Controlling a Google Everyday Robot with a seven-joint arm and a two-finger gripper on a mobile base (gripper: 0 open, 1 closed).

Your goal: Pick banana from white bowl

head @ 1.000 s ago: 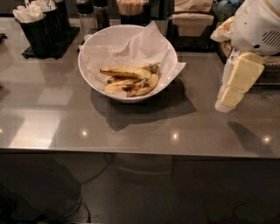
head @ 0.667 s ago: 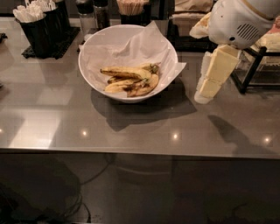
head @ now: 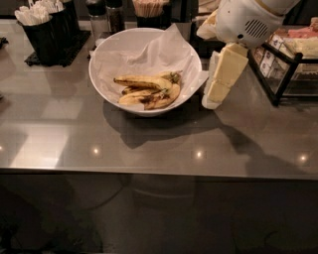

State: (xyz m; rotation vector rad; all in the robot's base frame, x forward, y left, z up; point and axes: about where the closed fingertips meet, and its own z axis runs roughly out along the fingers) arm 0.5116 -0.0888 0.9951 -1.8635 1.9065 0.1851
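Note:
The white bowl (head: 99, 87), lined with crumpled white paper, stands on the grey counter at centre left. Inside lie several yellow bananas. The longest banana (head: 143, 81) lies on top, curved, with brown streaks and its dark stem end pointing right. Shorter blotched bananas (head: 155, 98) lie under it towards the front. My gripper (head: 213, 100) hangs from the white arm at the upper right. It points down, just outside the bowl's right rim, well above the counter. It holds nothing that I can see.
A black caddy of white utensils (head: 42, 30) stands at the back left. Shakers (head: 97, 15) and a cup of wooden sticks (head: 149, 9) stand behind the bowl. A black rack of packets (head: 285, 64) is at the right. The grey counter (head: 149, 149) extends in front.
My gripper and arm have moved left, from near the rack to right beside the bowl's right rim. The bowl and bananas have not moved.

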